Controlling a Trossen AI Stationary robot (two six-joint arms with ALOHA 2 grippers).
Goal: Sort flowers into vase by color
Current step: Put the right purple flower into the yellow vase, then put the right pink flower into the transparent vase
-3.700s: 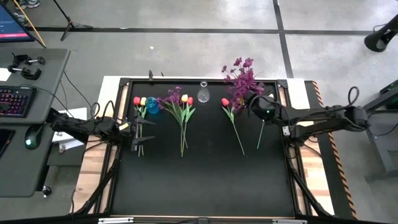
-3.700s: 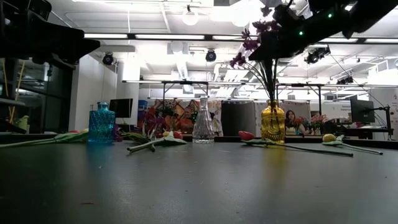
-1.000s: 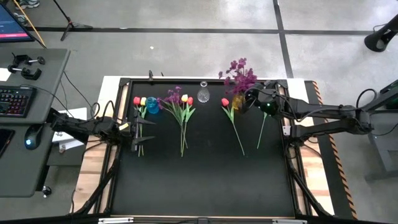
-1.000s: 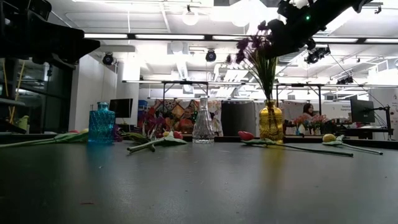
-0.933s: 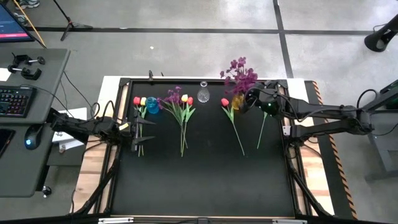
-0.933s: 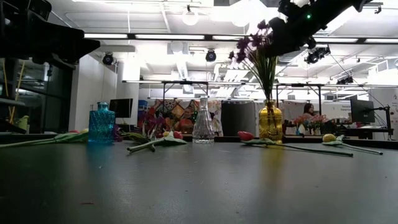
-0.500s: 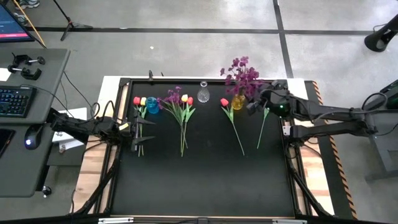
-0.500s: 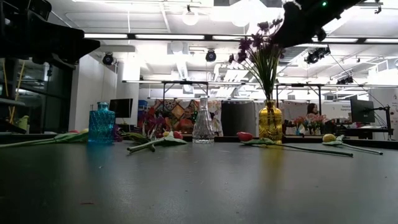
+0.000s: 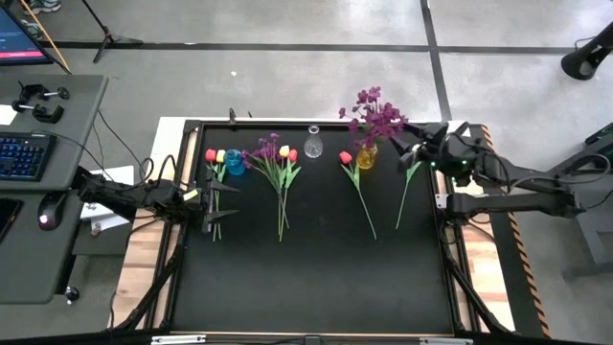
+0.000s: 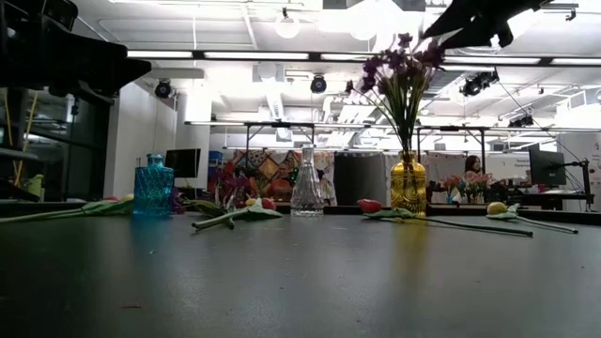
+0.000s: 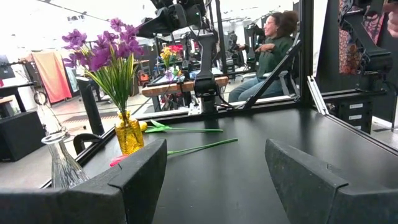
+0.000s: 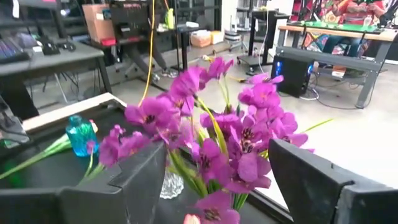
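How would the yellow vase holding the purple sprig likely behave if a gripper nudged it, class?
The yellow vase looks narrow-based, with the purple sprig rising tall above it, so it is probably top-heavy and apt to tip. It looks like glass, so likely fragile and slippery. The sprig's thin stems would probably flex.

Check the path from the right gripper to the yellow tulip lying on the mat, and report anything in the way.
Nothing visible blocks it. The right gripper, jaws open, hangs beside the purple sprig in the yellow vase. The yellow tulip lies just below the gripper, apart from the vase and the red tulip.
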